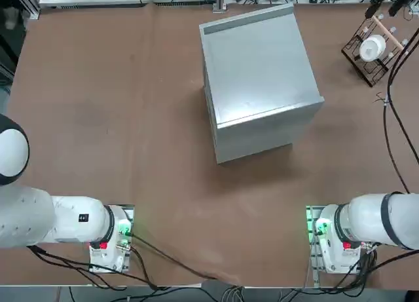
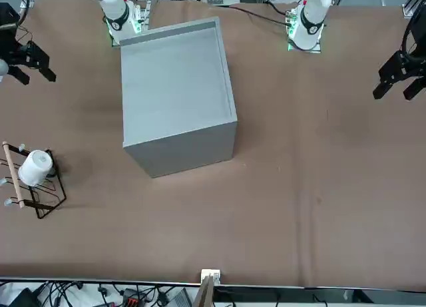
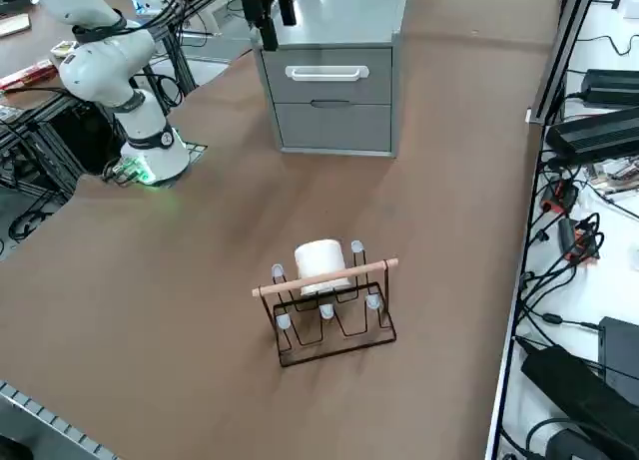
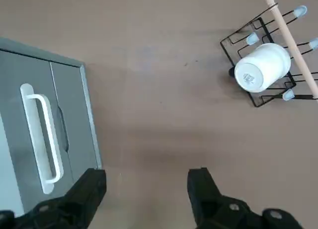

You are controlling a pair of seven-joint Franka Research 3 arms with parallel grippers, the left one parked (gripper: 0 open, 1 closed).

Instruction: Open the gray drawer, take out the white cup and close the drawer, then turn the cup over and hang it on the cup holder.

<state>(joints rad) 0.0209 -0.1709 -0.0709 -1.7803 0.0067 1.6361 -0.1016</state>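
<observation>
The right gripper [image 4: 147, 175] is up above the brown desk [image 1: 163, 204], well apart from everything on it, with its black jaws spread wide and nothing between them. From overhead I can see only part of it, over by the far right corner from the robot's side.

The small white round cup [image 4: 262, 68] is on the dark brown wire rack with pale-tipped pegs and a light wooden rod [image 3: 329, 325]. It's bottom up and a little tilted, with its closed base turned up toward the wrist camera. The cup sits on the side of the rod nearer the cabinet, in among the wires; I can't make out its handle or exactly which peg carries it.

Well apart from the rack, toward the middle of the desk, stands the big boxy gray metal cabinet [image 1: 262, 69]. Its drawer side faces the rack. The upper gray drawer with the long white handle [image 3: 329, 59] is shut, its front flush with the frame. Under it is a second gray drawer front with a recessed grip [image 3: 334, 129], shut as well. The cabinet's top is a plain flat panel with a raised strip along one edge.

Beyond the desk's far edge, black cables [image 3: 559, 270] and dark boxy devices [image 3: 599, 136] lie on a white surface.
</observation>
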